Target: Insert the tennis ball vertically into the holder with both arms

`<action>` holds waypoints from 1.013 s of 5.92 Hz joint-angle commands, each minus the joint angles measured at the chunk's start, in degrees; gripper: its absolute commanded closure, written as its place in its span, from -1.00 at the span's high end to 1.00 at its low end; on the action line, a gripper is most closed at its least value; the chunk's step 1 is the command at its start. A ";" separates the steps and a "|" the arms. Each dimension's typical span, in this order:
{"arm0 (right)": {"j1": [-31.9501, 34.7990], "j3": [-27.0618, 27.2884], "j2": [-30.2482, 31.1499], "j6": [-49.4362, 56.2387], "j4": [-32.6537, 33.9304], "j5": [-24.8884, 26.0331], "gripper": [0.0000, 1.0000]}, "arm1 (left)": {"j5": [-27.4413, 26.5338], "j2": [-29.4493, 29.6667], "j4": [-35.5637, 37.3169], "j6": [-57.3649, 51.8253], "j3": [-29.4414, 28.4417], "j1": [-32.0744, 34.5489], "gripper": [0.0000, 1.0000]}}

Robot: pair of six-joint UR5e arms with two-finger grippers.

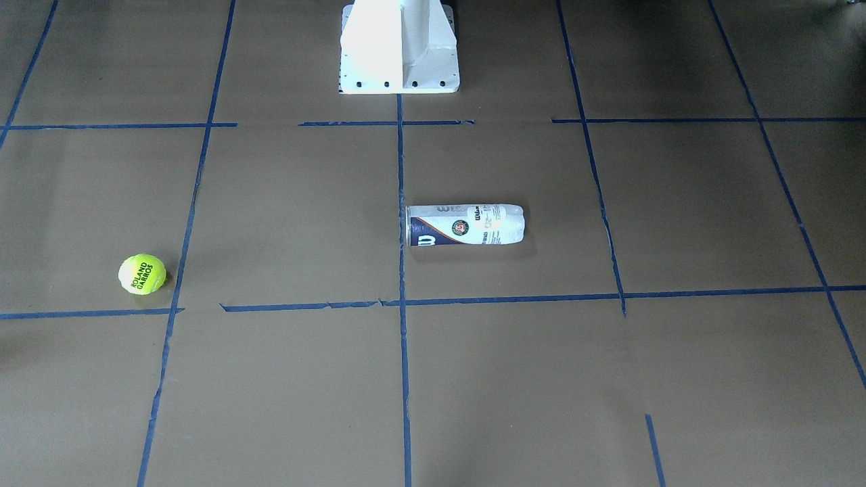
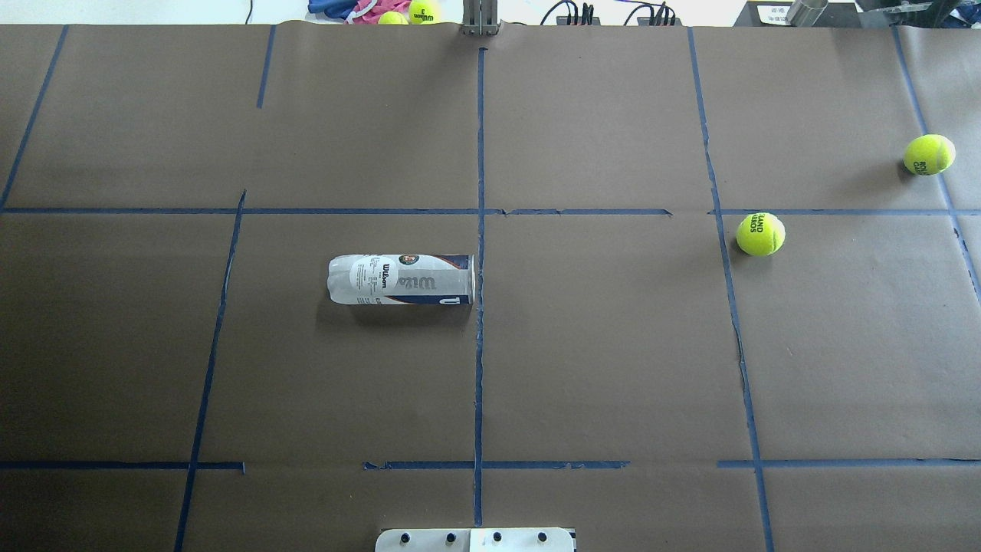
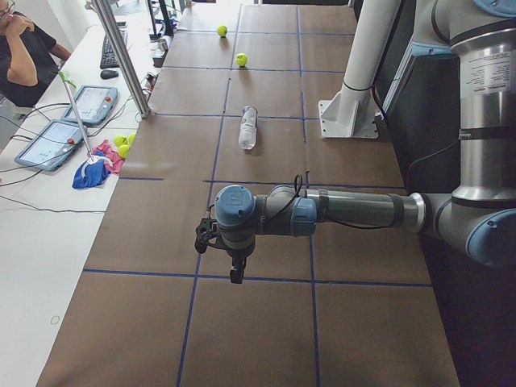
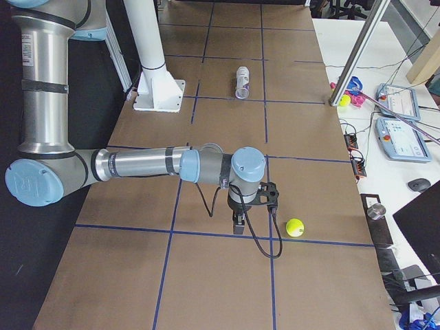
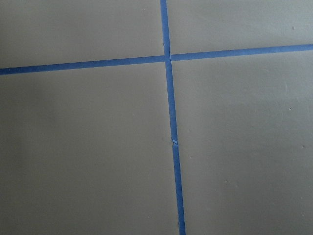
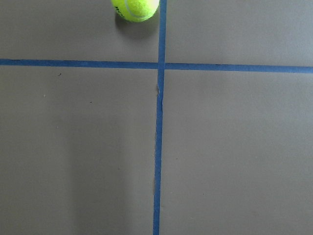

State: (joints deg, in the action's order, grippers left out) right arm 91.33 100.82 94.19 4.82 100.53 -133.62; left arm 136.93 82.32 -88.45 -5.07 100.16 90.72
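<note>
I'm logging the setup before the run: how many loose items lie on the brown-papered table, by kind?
Fuzzy yellow-green tennis balls: 2
Clear plastic cylindrical Wilson can, lying on its side: 1
Total: 3
Not counted: 2 more yellow-green balls on the white side desk beyond.

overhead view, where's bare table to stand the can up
Widest bare patch: the taped square between the Wilson can and the nearer tennis ball, right of the centre tape line. Squares left of the can are bare. Crowded: far right, by the second ball.
</note>
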 commanded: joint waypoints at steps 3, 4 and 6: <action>-0.19 -0.09 0.46 0.01 -0.42 -0.41 1.00 | 0.09 0.03 -0.15 -0.38 1.00 -0.10 1.00; -0.19 0.17 0.55 0.10 -0.51 -1.02 1.00 | 0.00 0.12 -0.15 -0.47 1.17 -0.10 1.00; -0.19 -0.09 0.55 -0.08 -0.51 -1.29 1.00 | -0.17 0.39 -0.06 -0.21 2.48 -0.19 1.00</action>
State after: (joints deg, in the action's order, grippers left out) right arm 91.15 100.89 94.70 4.82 100.03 -134.82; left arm 136.92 82.64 -88.49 -5.33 101.80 90.57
